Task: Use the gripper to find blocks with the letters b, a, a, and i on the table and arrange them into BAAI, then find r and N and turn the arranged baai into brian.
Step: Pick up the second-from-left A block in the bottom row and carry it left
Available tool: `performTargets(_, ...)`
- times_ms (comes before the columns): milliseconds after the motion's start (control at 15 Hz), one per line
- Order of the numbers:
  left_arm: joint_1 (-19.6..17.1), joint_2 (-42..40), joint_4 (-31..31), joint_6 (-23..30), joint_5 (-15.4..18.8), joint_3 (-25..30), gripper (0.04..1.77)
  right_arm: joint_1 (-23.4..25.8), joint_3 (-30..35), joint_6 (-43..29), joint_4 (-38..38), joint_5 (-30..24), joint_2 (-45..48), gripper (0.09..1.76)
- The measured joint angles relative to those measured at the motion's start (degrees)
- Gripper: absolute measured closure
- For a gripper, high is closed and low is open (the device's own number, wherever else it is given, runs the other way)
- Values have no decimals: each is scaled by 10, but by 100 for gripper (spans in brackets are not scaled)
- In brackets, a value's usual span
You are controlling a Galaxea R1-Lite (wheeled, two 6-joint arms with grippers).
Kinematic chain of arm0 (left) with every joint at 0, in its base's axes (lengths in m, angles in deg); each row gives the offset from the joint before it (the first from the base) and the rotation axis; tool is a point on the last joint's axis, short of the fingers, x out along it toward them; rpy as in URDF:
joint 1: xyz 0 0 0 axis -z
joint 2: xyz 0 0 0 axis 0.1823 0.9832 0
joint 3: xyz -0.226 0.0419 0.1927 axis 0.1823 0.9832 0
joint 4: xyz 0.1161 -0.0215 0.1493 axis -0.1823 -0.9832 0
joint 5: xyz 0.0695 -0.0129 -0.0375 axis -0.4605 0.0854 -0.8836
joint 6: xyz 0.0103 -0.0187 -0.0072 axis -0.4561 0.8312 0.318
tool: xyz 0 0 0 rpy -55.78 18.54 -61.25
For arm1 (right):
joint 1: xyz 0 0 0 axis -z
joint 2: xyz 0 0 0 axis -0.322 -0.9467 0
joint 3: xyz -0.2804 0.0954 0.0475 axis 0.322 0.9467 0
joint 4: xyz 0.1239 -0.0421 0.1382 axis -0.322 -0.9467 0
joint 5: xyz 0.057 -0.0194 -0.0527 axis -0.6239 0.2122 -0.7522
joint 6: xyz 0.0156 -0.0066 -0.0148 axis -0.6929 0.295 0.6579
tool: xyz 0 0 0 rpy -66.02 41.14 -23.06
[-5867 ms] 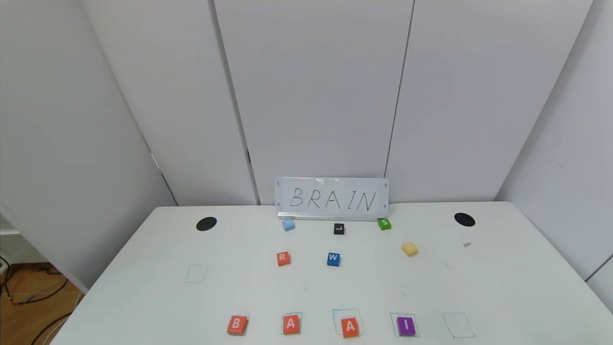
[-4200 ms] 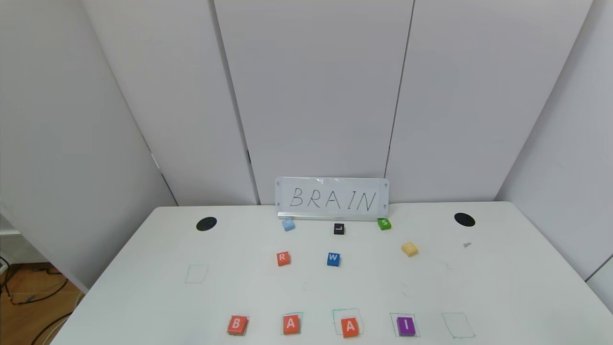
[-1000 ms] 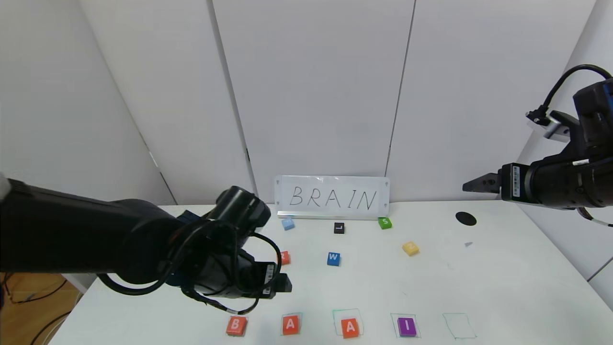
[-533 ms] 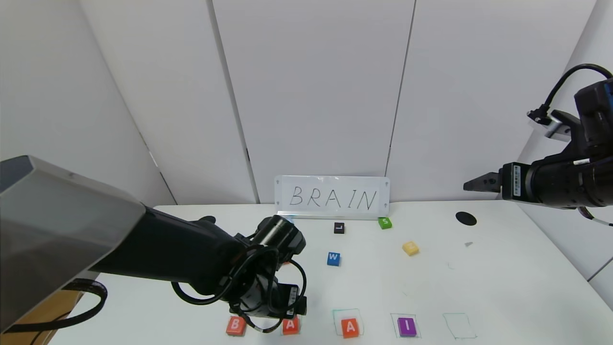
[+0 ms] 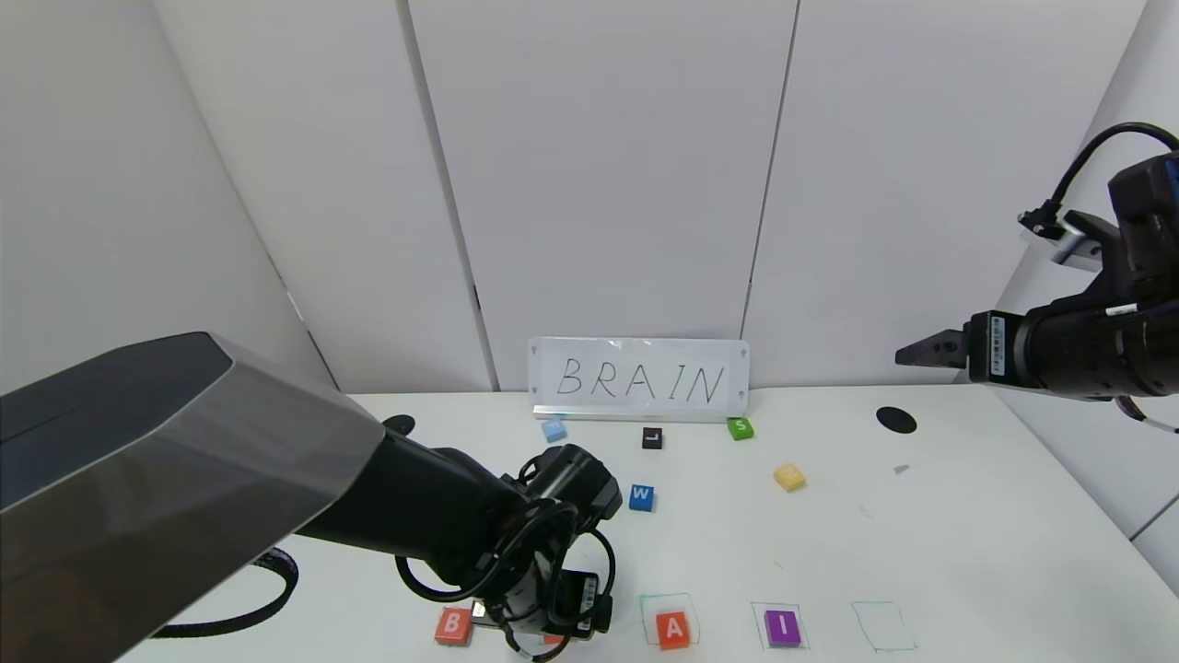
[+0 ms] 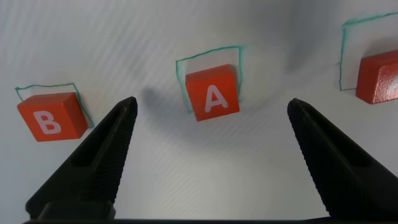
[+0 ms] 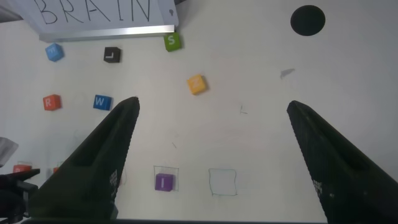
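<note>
Orange-red blocks [image 6: 212, 97] marked B, A, A and a purple I lie in a row along the near edge of the table [image 5: 967, 552], each on a thin green square. The left gripper [image 6: 211, 155] hangs spread wide over the first A, touching nothing — in the head view its arm hides that block. Farther back sit r [image 7: 51, 102], a blue W block [image 5: 642, 497], N [image 5: 788, 476], a green S block [image 5: 740, 428] and a BRAIN sign [image 5: 638, 380]. The right gripper [image 7: 211, 155] hovers high at the right — open, empty.
</note>
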Motion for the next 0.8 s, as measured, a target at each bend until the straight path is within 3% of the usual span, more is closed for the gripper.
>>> performTargets(800,-2,34,2,20,-5,-17,9,1,0,1,0,1,-2,14)
